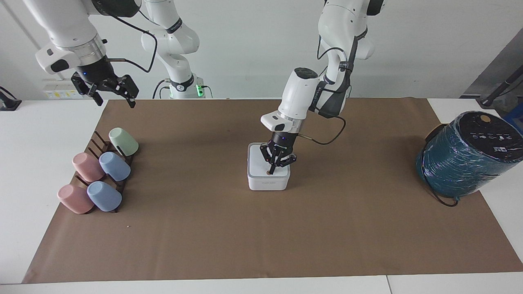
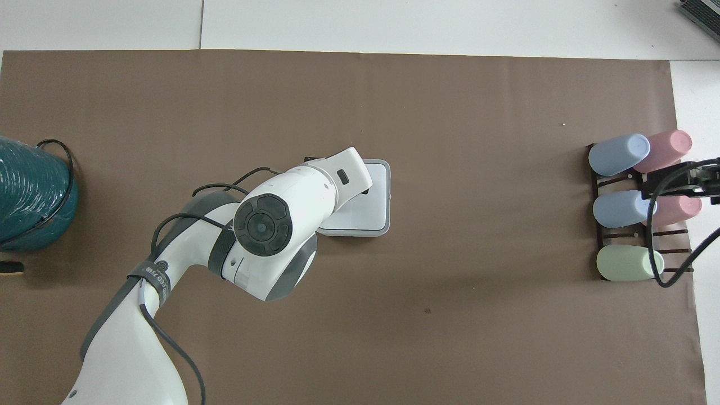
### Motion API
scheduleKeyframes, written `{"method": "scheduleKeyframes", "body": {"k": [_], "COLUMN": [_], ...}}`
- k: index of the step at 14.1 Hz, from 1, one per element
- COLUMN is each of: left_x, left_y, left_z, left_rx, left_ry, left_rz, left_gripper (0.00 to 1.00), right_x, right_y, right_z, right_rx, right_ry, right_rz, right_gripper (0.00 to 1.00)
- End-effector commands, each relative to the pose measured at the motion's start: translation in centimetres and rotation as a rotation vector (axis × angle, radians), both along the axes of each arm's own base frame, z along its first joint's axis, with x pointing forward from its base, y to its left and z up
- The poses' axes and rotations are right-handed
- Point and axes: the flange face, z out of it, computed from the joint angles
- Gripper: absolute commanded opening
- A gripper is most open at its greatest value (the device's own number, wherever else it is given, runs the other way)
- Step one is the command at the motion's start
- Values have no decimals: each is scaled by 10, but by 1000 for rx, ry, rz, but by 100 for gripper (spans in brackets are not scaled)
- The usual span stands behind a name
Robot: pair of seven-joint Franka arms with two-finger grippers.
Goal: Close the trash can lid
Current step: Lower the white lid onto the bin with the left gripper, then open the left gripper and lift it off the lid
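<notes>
Two robot arms are at the table. The left gripper points down onto the lid of the trash can. Its fingers are pinched together, holding nothing, and the tips touch the top of the lid close to the small orange dot, near the edge farthest from the robots. The lid lies flat on the trash can, so the can is closed. The trash can stands in the middle of the brown paper that covers the table.

The right gripper waits up in the air over the table's edge at the right arm's end. Its fingers are apart. Under it, farther from the robots, five cups lie on a dark rack. A big teal roll sits at the left arm's end of the table.
</notes>
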Motion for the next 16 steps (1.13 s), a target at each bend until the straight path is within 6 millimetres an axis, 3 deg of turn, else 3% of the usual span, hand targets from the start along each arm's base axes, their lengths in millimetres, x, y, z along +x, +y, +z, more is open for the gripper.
{"method": "scheduleKeyframes", "body": {"k": [1,5,10,13,16], "left_x": [4,2,-14,-16,-6], "left_y": [-4,-6,13,41,92], "left_z": [-12,1,55,70,90], "left_rx": [5,19,76,127,152], "left_ry": [-1,23,102,174,227], "left_rz": [3,2,9,37,109], "left_gripper": [0,2,3,5,15], "right_x": [-7,-7,-7,-7,-7], "right_y": [1,1,1,1,1], "right_z": [3,3,3,3,3], "right_rx": [21,21,21,21,21], "right_ry": [8,8,8,8,8], "right_rz": [19,19,19,19,19], "right_gripper": [100,100,100,100,100]}}
